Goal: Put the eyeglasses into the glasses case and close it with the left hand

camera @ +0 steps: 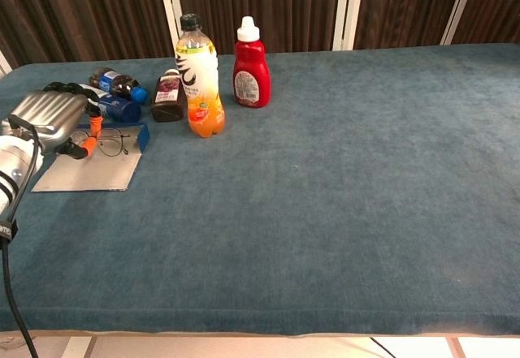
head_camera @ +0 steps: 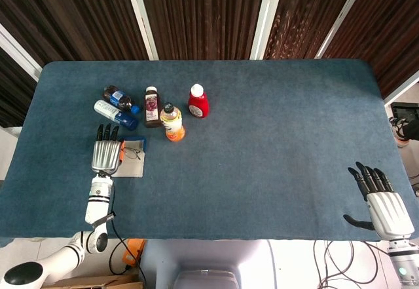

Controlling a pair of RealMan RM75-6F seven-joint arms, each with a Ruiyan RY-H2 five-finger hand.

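Observation:
The open glasses case [head_camera: 134, 164] [camera: 91, 167], grey inside with a blue rim, lies flat at the table's left. My left hand [head_camera: 106, 154] [camera: 47, 117] hovers over it and pinches the thin-framed eyeglasses [head_camera: 133, 153] [camera: 108, 141] between its orange-tipped thumb and a finger, the lenses just above the case's far end. My right hand [head_camera: 383, 204] hovers at the table's near right edge, fingers spread and holding nothing; the chest view does not show it.
Behind the case lie two blue-capped bottles [head_camera: 118, 111] [camera: 110, 97]. A dark juice bottle [head_camera: 152, 107] lies, and an orange drink bottle [head_camera: 172, 122] [camera: 198, 76] and a red sauce bottle [head_camera: 198, 101] [camera: 250, 64] stand, to their right.

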